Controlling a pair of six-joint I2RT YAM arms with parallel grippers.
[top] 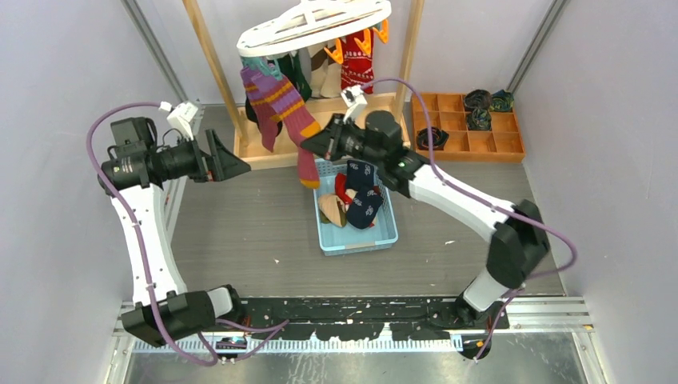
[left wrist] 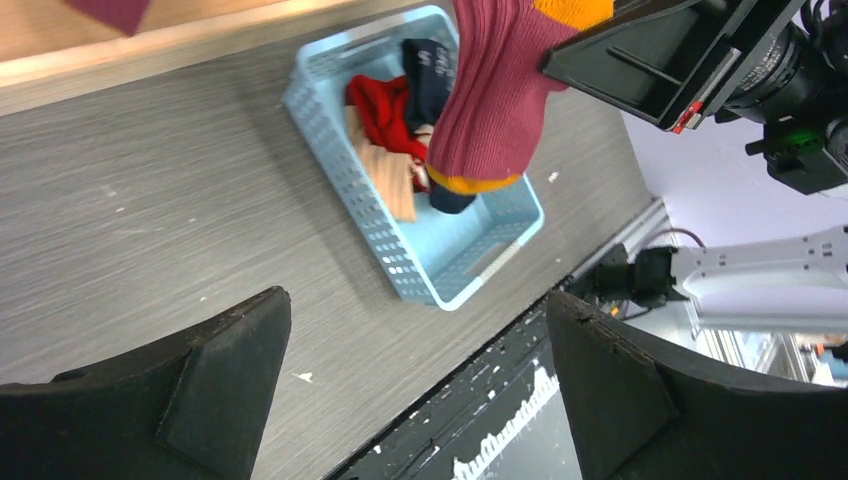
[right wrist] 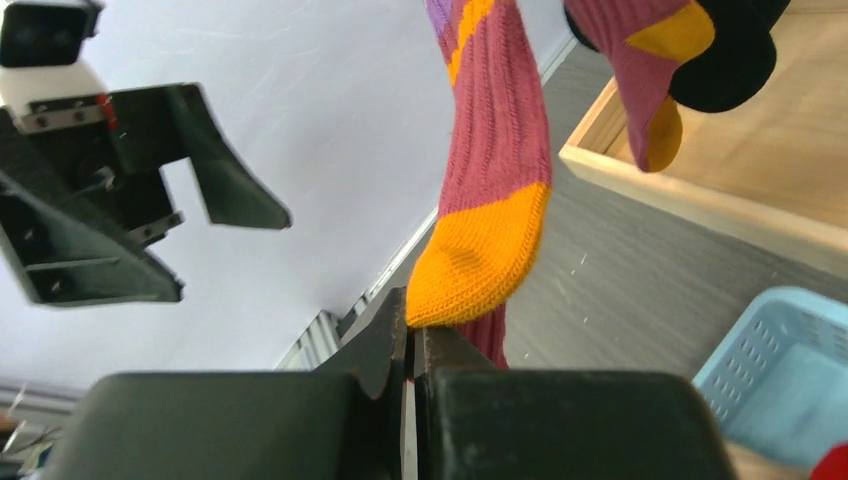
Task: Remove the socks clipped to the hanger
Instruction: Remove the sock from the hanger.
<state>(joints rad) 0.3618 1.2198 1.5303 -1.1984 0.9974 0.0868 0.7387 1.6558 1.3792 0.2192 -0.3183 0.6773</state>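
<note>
The white oval hanger (top: 312, 24) hangs at the back with socks clipped under it: a red patterned one (top: 357, 68), a dark green one (top: 300, 72) and a beige one (top: 326, 80). A long maroon sock with purple stripes and an orange heel (top: 280, 100) (right wrist: 500, 150) (left wrist: 495, 110) dangles lowest. My right gripper (top: 308, 146) (right wrist: 412, 325) is shut, its tips pinching this sock at the orange heel. To the left of the sock my left gripper (top: 232, 164) (left wrist: 415, 305) stands wide open, holding nothing.
A light blue basket (top: 388, 236) (left wrist: 330, 130) (right wrist: 780, 360) on the table below the sock holds several loose socks. The wooden rack's base (top: 264, 152) and posts stand behind. At the back right a wooden compartment tray (top: 472, 140) holds rolled dark socks.
</note>
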